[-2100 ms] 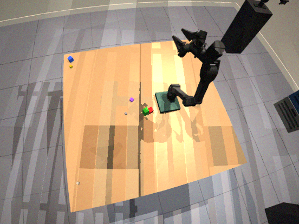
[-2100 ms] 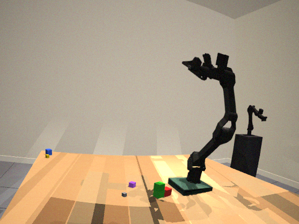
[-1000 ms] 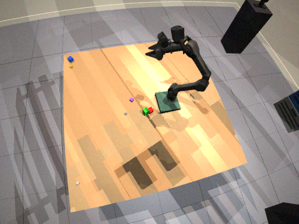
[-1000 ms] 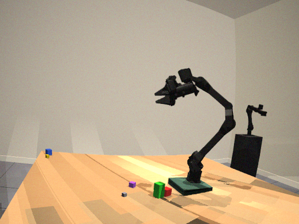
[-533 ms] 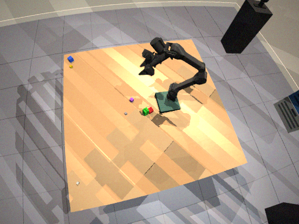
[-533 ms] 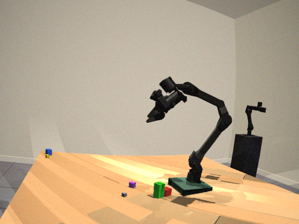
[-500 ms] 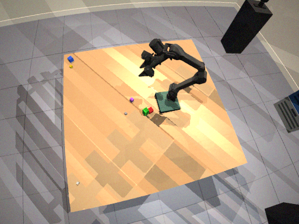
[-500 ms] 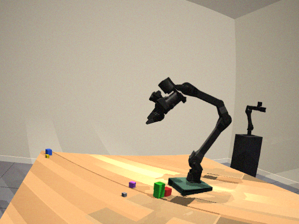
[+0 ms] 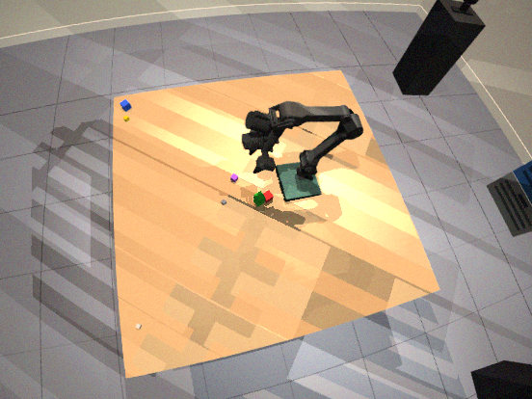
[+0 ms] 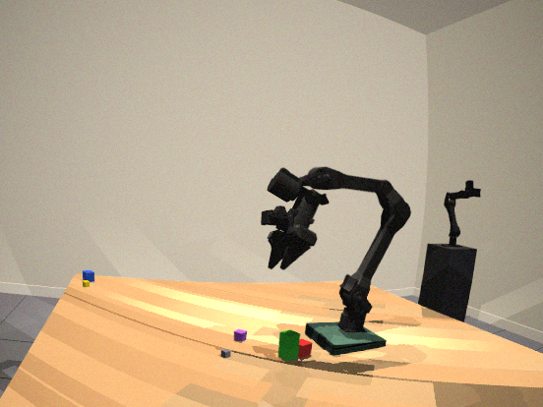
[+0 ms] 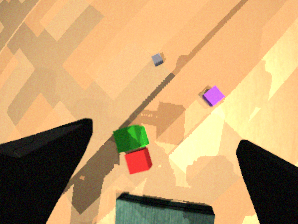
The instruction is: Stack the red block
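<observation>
The green tower stands upright on the wooden table top. The red block sits low on the wood right beside the tower, on its side toward the green base plate; whether the two touch is hard to tell. The claw hangs well above the tower, fingers slanting downward, spread nearly as wide as they go, with nothing in their grip. From the wrist, the red block shows in the gap between the fingers but far beneath them, off toward the finger on the picture's left. It is neither in the claw nor on the tower. The purple cube and smaller grey cube lie apart from the tower, away from the base plate. The blue cube and yellow cube are much farther from it.
</observation>
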{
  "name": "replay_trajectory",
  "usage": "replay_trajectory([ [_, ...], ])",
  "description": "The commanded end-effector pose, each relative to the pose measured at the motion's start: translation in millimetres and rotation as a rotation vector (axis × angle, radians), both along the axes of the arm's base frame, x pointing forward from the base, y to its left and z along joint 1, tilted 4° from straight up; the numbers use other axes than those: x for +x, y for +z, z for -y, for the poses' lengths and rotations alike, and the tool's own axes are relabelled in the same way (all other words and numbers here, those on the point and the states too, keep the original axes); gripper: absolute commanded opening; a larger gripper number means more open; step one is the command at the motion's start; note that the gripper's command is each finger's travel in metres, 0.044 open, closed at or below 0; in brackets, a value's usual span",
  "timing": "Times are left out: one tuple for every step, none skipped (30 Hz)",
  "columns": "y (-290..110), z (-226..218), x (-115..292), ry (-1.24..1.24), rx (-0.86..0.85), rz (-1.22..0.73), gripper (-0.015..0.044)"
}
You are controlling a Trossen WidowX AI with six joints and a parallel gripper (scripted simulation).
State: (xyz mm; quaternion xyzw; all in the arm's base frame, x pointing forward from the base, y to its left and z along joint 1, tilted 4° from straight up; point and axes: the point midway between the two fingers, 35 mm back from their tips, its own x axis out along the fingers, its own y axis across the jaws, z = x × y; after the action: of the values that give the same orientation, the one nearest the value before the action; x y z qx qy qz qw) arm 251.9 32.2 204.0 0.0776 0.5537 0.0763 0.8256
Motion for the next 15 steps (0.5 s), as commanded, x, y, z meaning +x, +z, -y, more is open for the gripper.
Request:
replay_trajectory([
  [-29, -18, -11, 0.106, -0.053, -0.103, 0.0440],
  [-35, -23, -14, 0.132, -0.065, -0.124, 0.0440],
  [-41, -27, -18, 0.158, -0.078, -0.144, 0.0440],
  [-46, -31, -21, 0.183, -0.092, -0.164, 0.0440],
  [-52, -35, -25, 0.209, -0.105, -0.184, 0.0440],
  [-57, -39, -28, 0.235, -0.120, -0.204, 0.0440],
  [-62, -42, -32, 0.262, -0.135, -0.223, 0.0440],
  [-68, -45, -37, 0.288, -0.150, -0.242, 0.0440],
  [-73, -49, -41, 0.315, -0.166, -0.261, 0.0440],
  [-78, -52, -45, 0.341, -0.182, -0.279, 0.0440],
  [-83, -54, -50, 0.368, -0.199, -0.298, 0.0440],
  [-87, -57, -54, 0.395, -0.216, -0.316, 0.0440],
  [-92, -59, -59, 0.422, -0.234, -0.333, 0.0440],
  [-97, -61, -64, 0.449, -0.252, -0.351, 0.0440],
  [-100, -63, -68, 0.472, -0.268, -0.365, 0.0440],
])
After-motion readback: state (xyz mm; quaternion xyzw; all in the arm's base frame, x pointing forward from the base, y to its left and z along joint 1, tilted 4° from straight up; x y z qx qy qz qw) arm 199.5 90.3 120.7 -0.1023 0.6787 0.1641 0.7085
